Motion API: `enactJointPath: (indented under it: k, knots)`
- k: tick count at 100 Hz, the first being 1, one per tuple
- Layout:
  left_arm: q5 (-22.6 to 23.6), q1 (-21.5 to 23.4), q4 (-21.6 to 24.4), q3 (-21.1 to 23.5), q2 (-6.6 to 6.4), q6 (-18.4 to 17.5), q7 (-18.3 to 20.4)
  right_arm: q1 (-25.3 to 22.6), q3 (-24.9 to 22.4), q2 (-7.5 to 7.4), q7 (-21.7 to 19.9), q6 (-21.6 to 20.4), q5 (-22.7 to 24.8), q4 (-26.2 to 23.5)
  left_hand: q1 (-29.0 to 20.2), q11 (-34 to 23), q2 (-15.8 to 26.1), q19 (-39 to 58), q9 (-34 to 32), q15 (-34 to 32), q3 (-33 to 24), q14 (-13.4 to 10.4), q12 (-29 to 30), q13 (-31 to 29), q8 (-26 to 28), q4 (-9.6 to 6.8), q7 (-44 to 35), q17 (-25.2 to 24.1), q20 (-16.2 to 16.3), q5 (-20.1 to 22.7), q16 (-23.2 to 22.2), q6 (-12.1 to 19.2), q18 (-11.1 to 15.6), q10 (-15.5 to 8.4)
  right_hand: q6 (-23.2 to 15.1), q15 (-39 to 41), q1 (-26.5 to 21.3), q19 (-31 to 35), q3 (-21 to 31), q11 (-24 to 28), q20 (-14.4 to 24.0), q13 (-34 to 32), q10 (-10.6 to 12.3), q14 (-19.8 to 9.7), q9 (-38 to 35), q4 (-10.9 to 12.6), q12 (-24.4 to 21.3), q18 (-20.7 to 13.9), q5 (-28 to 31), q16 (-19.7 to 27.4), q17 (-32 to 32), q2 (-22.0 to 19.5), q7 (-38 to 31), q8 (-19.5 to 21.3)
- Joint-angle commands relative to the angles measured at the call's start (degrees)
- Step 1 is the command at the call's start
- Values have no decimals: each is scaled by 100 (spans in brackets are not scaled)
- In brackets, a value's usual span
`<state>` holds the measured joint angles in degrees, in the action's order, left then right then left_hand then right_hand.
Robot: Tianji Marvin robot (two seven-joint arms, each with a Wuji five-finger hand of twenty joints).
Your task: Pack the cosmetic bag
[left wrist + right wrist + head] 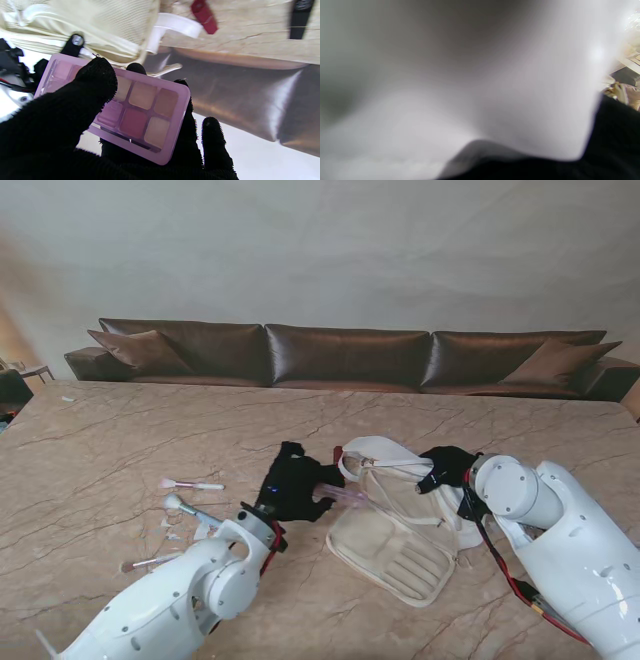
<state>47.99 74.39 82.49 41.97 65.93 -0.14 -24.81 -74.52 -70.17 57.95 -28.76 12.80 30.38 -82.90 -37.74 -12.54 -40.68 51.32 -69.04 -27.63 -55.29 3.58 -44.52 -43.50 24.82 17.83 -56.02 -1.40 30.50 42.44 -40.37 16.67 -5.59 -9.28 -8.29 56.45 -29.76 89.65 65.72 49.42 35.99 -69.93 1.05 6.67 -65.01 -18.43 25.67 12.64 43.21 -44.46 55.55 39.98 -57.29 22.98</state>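
Beside the open cosmetics bag (395,540), left hand (75,130) pinching a pink eyeshadow palette (140,112); right hand's (447,466) grip unclear.

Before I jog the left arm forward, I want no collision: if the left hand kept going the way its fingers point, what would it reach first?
Probably the cream cosmetics bag: the left hand, holding the pink eyeshadow palette, points at its open edge. Depth is unclear.

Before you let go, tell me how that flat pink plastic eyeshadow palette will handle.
The flat pink plastic eyeshadow palette looks rigid and probably light: the left hand holds it flat without sag. Its smooth glossy case may slip against the knitted glove. Flat, so unlikely to roll.
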Motion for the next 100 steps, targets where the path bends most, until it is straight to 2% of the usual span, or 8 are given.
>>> enactJointPath:
  k: [1,18,50,74,100]
  knots:
    - [36,-85,5,-144,214,31,-61,-24,68,58,-46,-20,-33,21,-250,-156,643,-104,-325,-38,-128,-19,-205,120,258,-289,-338,-147,34,320,-78,332,-84,40,-839,250,-494,285,473,-22,7,-503,72,-189,-208,34,-11,-61,339,57,189,-515,-217,-150]
    - [53,-474,-286,-711,426,328,-398,-10,101,68,-11,-30,-68,42,-260,-153,612,-61,-317,-107,-149,16,-207,128,211,-286,-352,-128,52,327,-104,253,-136,78,-820,282,-498,299,492,-25,3,-507,66,-198,-216,26,-19,-71,335,51,218,-492,-208,-167]
    - [-129,-1063,-799,-1365,790,590,-572,-19,108,71,-15,-1,-122,38,-304,-114,598,-65,-277,-112,-113,58,-99,243,20,-302,-396,-219,40,346,-83,280,-192,93,-809,336,-487,328,511,-24,0,-509,59,-204,-233,25,-33,-67,341,43,251,-465,-203,-185]
    - [-109,-1442,-1131,-1773,985,790,-542,-53,79,73,-10,4,-150,27,-364,-166,596,-104,-221,-133,-78,143,-109,301,-71,-320,-438,-254,7,334,-57,233,-271,163,-785,347,-483,331,535,-23,-4,-506,50,-203,-243,25,-41,-69,347,47,251,-449,-196,-209]
    - [10,-1849,-1455,-2229,1127,1011,-234,-56,50,75,-7,-33,-192,46,-306,-251,609,-195,-147,-177,-26,163,-120,383,-406,-362,-385,-257,-65,350,-36,81,-307,154,-794,354,-476,333,533,-21,-7,-504,54,-200,-247,20,-43,-57,341,52,251,-445,-196,-219]
